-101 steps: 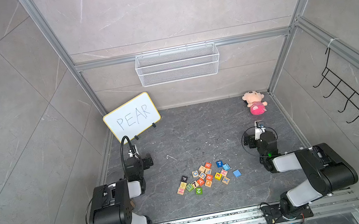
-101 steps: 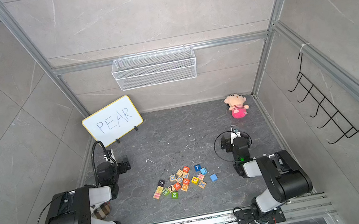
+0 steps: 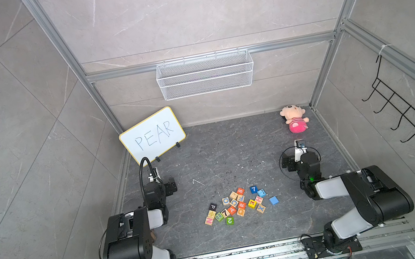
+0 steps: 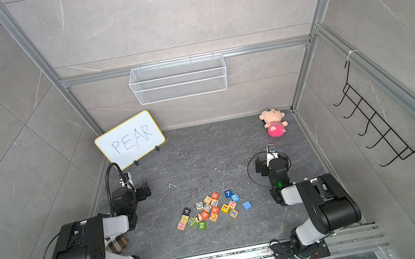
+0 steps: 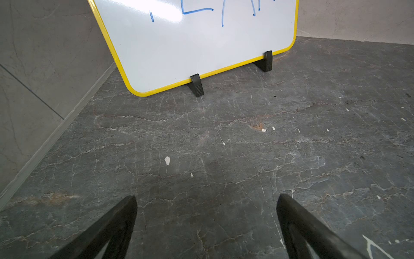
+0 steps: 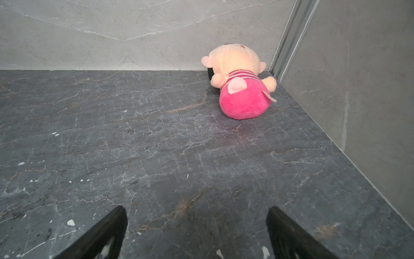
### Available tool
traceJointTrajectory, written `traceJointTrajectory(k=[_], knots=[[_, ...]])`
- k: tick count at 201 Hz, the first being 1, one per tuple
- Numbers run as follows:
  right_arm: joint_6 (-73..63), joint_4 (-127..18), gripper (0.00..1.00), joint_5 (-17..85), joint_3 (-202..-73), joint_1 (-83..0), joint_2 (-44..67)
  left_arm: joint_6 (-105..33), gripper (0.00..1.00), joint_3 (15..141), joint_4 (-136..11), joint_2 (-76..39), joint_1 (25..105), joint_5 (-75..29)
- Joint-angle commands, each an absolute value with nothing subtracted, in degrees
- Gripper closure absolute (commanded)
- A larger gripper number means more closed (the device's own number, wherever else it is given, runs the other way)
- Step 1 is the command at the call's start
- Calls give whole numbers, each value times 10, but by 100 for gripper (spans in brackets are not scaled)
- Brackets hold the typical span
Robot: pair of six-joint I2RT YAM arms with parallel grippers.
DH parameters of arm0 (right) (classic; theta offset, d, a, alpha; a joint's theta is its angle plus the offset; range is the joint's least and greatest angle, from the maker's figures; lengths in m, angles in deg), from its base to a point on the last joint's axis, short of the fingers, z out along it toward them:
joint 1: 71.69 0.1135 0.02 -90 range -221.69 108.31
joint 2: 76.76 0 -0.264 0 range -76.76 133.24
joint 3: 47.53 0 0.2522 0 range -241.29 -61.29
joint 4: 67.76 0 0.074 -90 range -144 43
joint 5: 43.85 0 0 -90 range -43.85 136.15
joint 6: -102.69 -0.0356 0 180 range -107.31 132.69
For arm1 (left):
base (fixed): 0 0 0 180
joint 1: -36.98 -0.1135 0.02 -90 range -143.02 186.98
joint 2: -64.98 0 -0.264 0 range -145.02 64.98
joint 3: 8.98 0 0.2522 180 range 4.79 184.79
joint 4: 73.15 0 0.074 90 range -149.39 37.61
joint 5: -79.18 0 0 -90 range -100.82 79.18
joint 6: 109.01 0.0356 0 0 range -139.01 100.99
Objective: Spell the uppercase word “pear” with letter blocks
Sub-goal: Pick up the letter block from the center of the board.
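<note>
The letter blocks lie in a loose cluster near the front middle of the dark floor, seen in both top views. The black P (image 3: pixel 213 207) is at the cluster's left. The orange-red A (image 3: pixel 232 210) and R (image 3: pixel 241 205) touch near the middle, and the yellow E (image 3: pixel 252 203) lies to their right. My left gripper (image 5: pixel 206 201) hovers open over bare floor, facing the whiteboard (image 5: pixel 201 44). Its arm (image 3: pixel 154 194) stands left of the cluster. My right gripper (image 6: pixel 197 213) is open over bare floor, facing the plush toy (image 6: pixel 242 89). Its arm (image 3: pixel 307 164) stands right of the cluster. Neither holds anything.
Pale wooden letter blocks, number blocks such as a green 2 (image 3: pixel 229 220) and a plain blue cube (image 3: pixel 274 200) mix into the cluster. The whiteboard (image 3: pixel 152 135) reading PEAR leans at back left. The plush toy (image 3: pixel 294 120) lies at back right. A wire basket (image 3: pixel 205 74) hangs on the back wall.
</note>
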State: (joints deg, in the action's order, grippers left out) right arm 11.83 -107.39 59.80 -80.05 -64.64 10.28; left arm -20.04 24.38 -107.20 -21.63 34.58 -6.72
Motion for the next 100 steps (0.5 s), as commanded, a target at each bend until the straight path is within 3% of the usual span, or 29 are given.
traceJointTrajectory(k=[1, 100], knots=[[111, -1065, 1, 594, -812, -645, 106, -193, 0, 255, -1083, -213, 341, -78], [112, -1070, 1, 597, -811, -644, 105, -197, 0, 257, -1079, -213, 332, -89]])
